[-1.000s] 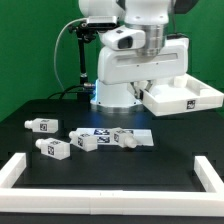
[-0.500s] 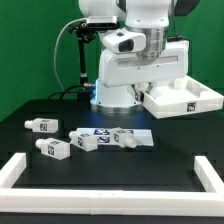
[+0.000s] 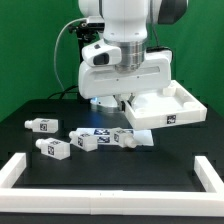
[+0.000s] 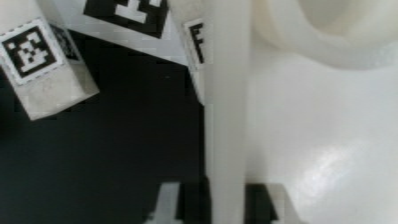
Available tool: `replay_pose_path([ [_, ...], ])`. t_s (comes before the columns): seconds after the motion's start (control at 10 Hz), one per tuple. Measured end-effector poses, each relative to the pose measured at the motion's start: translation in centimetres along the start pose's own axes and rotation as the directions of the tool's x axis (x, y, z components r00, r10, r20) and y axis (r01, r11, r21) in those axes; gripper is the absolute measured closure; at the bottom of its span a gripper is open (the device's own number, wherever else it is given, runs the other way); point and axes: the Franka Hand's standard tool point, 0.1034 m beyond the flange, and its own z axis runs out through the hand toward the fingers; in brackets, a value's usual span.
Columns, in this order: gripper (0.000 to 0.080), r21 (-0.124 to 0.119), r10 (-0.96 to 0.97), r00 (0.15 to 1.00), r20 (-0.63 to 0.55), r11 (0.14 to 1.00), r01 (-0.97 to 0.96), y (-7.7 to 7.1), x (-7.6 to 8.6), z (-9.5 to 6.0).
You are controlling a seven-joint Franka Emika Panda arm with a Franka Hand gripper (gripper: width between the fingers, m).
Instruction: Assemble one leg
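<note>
The pincer point(image 4: 217, 203) is clenched on a large white plastic panel with a raised rim point(image 3: 165, 108). In the wrist view its two fingers point(image 4: 169, 203) stand on either side of one thin upright wall of the panel point(image 4: 228, 110) and press against it. In the exterior view the pincer point(image 3: 131, 99) holds the panel in the air at a slight tilt, with a black-and-white square tag on the side wall that faces the camera.

Four small stubby white plastic legs with black-and-white square tags on their sides lie on the black worktop point(image 3: 150, 175) - none of them is held. The first leg point(image 3: 40, 125) is farthest to the exterior view's left. The second leg point(image 3: 55, 149) lies nearer the camera, just beside the first. The third leg point(image 3: 88, 141) and the fourth leg point(image 3: 130, 138) lie close together near the middle, by the marker board point(image 3: 101, 131). The fourth leg sits just under the panel's lower edge in the picture, apart from it.

The wrist view shows one tagged leg point(image 4: 45, 70) lying tilted on the dark worktop point(image 4: 107, 150) beside the gripped wall - which of the four it is I cannot tell.

Long white border rails point(image 3: 20, 172) frame the near part of the worktop.
</note>
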Motion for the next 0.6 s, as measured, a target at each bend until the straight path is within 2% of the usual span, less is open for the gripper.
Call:
replay_pose_path([
  [0.2,0.0754,0.000,0.005,1.000,0.003,1.000,-0.005,0.1,0.0,0.2],
  [0.3,0.0754,-0.005,0.035,0.999,0.011,0.999,-0.034,1.1,0.6,0.4],
  [0.5,0.0754,-0.024,0.055,0.998,-0.008,0.998,-0.055,3.3,3.8,-0.6],
  [0.6,0.0754,-0.026,0.019,1.000,-0.020,0.999,-0.019,4.8,5.2,-0.9],
])
